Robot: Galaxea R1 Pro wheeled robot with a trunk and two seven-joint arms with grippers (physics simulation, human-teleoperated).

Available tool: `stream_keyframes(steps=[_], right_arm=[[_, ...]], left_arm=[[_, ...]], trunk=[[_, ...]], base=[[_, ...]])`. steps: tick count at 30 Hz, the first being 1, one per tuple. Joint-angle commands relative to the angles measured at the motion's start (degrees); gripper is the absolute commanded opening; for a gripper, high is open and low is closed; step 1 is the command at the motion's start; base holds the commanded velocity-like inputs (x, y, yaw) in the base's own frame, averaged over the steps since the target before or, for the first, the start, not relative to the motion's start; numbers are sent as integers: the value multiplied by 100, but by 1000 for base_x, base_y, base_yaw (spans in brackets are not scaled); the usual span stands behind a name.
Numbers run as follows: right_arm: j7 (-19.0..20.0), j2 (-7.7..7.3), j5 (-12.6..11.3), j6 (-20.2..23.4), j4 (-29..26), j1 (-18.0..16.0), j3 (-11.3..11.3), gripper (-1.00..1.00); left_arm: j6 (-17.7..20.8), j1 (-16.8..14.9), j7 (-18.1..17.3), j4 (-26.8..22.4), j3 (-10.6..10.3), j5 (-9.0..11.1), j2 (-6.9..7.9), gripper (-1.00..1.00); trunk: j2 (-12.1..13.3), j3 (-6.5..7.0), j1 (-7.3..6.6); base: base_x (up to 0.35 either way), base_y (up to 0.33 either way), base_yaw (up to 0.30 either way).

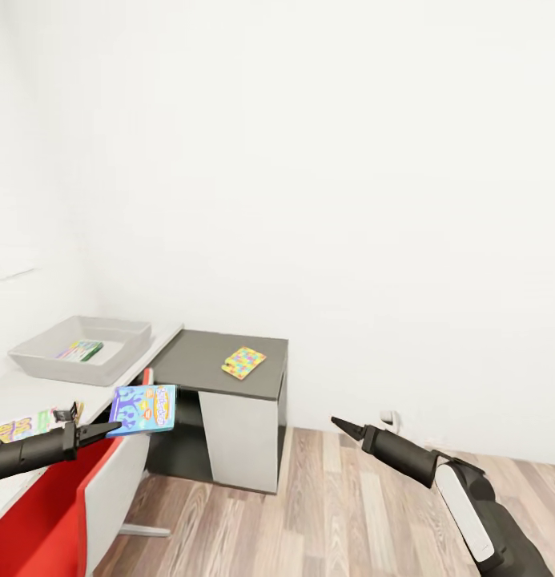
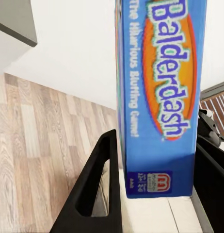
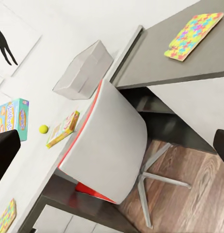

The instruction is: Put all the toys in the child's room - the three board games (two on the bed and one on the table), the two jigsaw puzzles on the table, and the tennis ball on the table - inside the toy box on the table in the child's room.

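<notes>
Head view puts your left gripper (image 1: 109, 430) at the lower left, clamped on the blue board game (image 1: 143, 409) — its lid reads Balderdash. Above it, at mid left, the toy box (image 1: 37, 353) sits on the table (image 1: 21, 393) with a game box (image 1: 79, 350) inside. One jigsaw puzzle (image 1: 243, 362) lies on the dark counter (image 1: 205, 357). Your right gripper (image 1: 342, 425) hangs at lower right over the wood floor (image 1: 333, 513) — I cannot tell its opening. Right wrist view shows the tennis ball (image 3: 43, 129) left of centre.
</notes>
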Motion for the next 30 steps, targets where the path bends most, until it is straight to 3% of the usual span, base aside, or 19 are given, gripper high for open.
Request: stream_keyframes(steps=[1,9,17,27,30], right_arm=[[3,-1,-27,39,-3,-3,-7,100],[4,-2,-27,40,-1,-3,-7,100],[5,-2,-33,39,22,-3,-9,100],[-8,9,-36,-29,44,-3,-11,100],[-2,8,-75,-20,31,-3,-15,100]], left_arm=[[56,-9,-35,-1,8,-17,-2,-100],[56,-9,-35,-1,0,-17,-2,-100],[56,-9,-35,-2,6,-17,-2,-100],[56,-9,-35,-3,-4,-17,-2,-100],[56,-9,-35,-3,-8,-17,-2,-100]], trunk=[[-11,-10,7],[-11,9,7],[69,60,-37],[470,241,-257],[470,241,-257]], base=[[334,0,277],[261,0,277],[34,0,263],[1,0,36],[0,0,0]])
